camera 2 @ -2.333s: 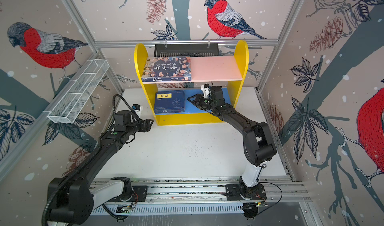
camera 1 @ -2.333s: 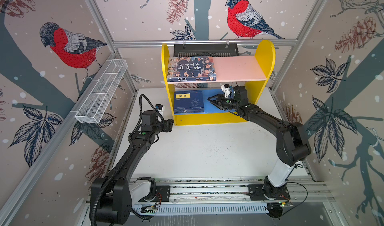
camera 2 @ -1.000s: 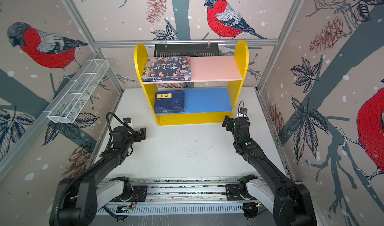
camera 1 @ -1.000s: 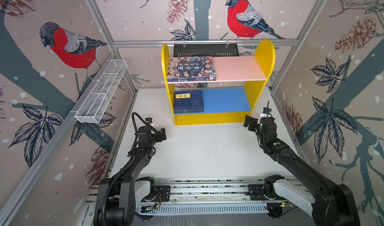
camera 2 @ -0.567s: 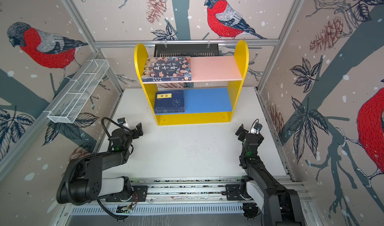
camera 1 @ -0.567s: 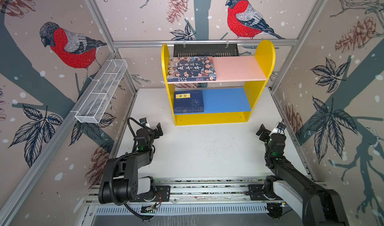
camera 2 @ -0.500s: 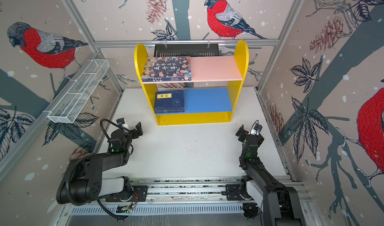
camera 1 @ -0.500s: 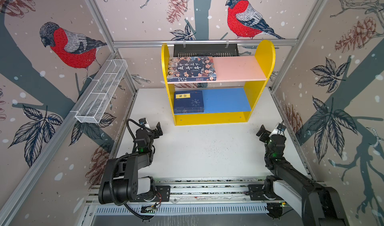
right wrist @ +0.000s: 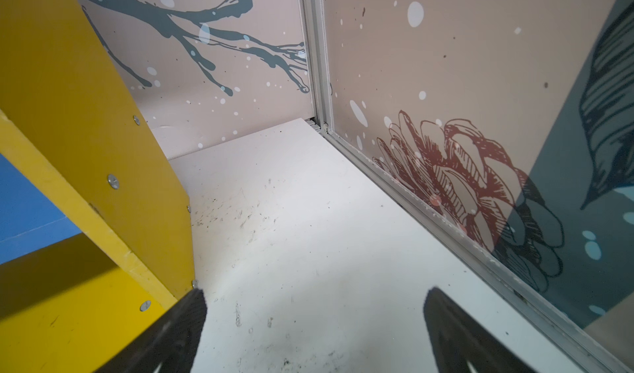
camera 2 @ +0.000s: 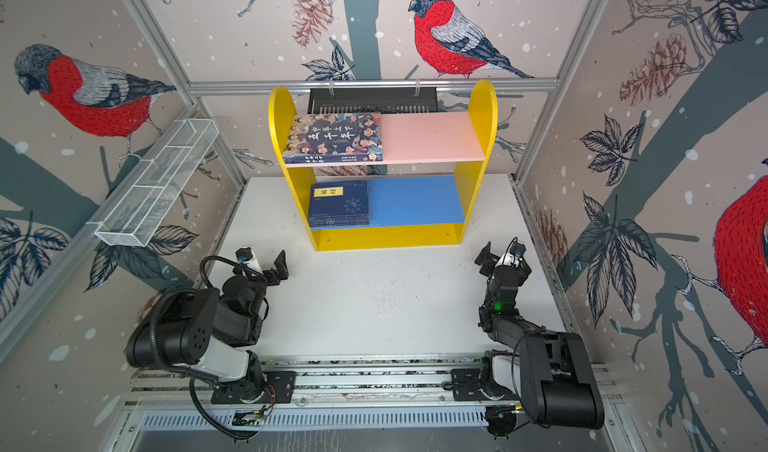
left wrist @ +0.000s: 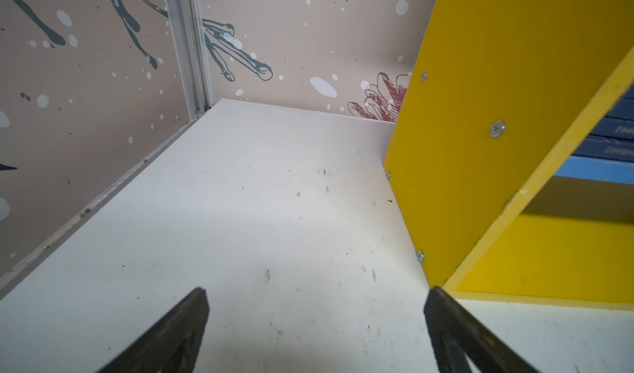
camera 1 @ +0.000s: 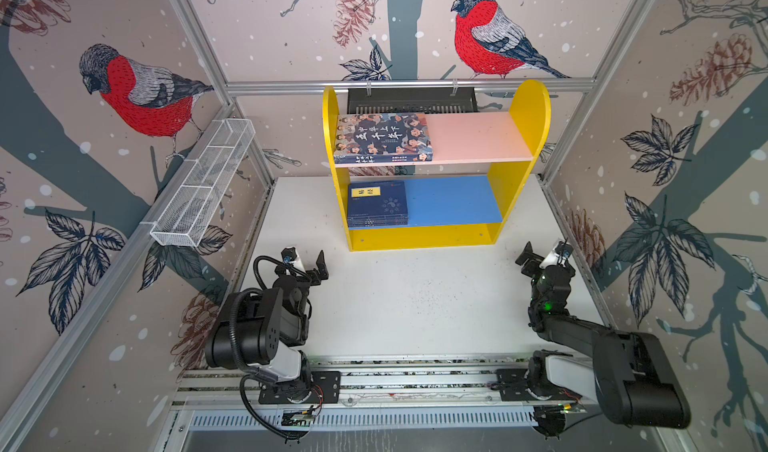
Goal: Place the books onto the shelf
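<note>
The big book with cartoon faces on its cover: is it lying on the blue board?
No, the cartoon-cover book lies flat on the pink upper board; the navy-blue books occupy the blue lower board.

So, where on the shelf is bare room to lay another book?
Pink upper board: bare right half, between the cartoon-cover book and the right yellow panel. Blue lower board: bare right part, beside the navy books. Crowded: both boards' left ends.

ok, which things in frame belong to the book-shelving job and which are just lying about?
Job:
- yellow shelf
- cartoon-cover book, flat on the pink board
- navy books, stacked on the blue board

Lying about:
- white wire-mesh basket
- black slotted tray, behind the shelf
</note>
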